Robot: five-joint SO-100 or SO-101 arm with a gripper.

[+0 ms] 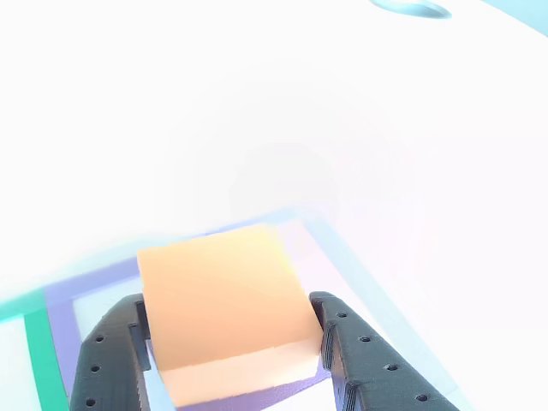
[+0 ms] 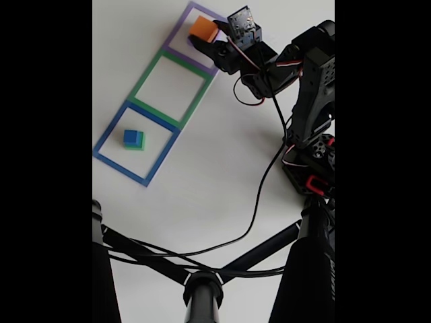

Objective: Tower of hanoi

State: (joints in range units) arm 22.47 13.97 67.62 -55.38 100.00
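White table [image 2: 222,182] with three taped squares in a row: blue-outlined square [image 2: 137,142], green-outlined square [image 2: 172,84] and purple-outlined square [image 2: 202,37], the last under the arm [image 2: 310,87].

Orange-yellow block [image 2: 203,29], the largest piece shown, lies inside the purple-outlined square. In the other view the same block [image 1: 227,304] sits between the two dark fingers [image 1: 107,360]. Below it a purple band shows; whether that is tape or another block cannot be told.

Small blue cube [image 2: 130,136] rests on a slightly wider green block [image 2: 137,143] inside the blue-outlined square, well apart from the arm.

Pincer [image 2: 200,42]: the jaws stand apart about as wide as the block, one on each side of it, close to or touching its sides. Whether they are actually pressing on it cannot be told.

Likely hazards, as a judgement: the jaws reach only the near part of the block, so a shallow grip could let it pivot or slip on lifting; a tilted release could leave it off-centre or on the tape.
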